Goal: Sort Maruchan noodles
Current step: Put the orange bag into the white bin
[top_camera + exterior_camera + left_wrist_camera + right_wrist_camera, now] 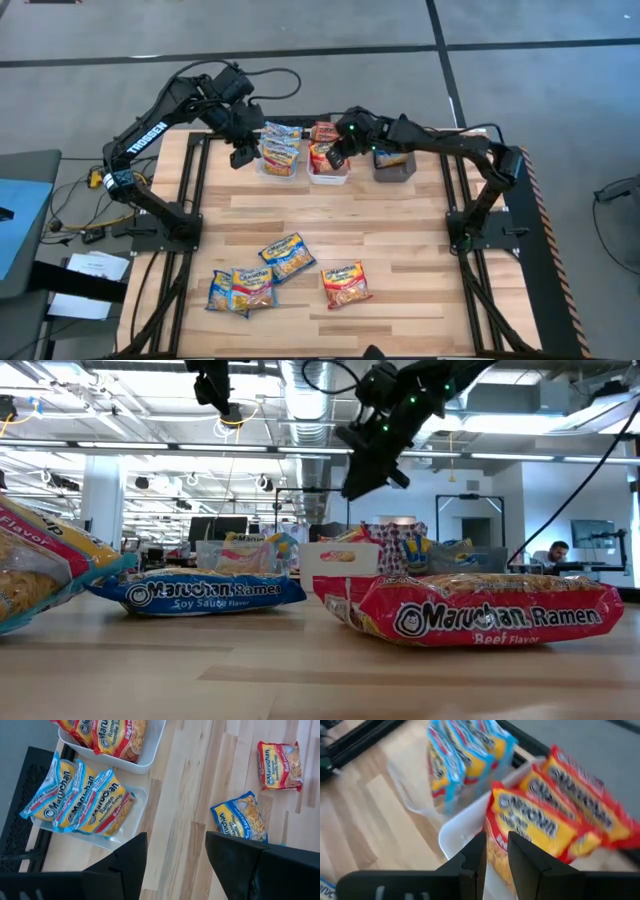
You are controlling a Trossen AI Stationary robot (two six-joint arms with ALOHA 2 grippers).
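Note:
Maruchan noodles packets lie flat on the wooden table: a red one (pixel 346 285), a blue one (pixel 288 255) and a pile of two or three (pixel 240 290) near the front. Blue-edged packets stand in the clear bin (pixel 280 152), red ones in the white bin (pixel 328 172), and a blue-edged one in the grey bin (pixel 393 165). My left gripper (pixel 175 855) hangs open and empty in the air beside the clear bin. My right gripper (pixel 496 855) hovers above the white bin's red packets (pixel 540 825), its fingers a narrow gap apart with nothing between them.
The three bins stand in a row at the table's far edge. The black frame rails (pixel 190 180) run along both sides of the table. Bare wood lies between the bins and the loose packets at the front.

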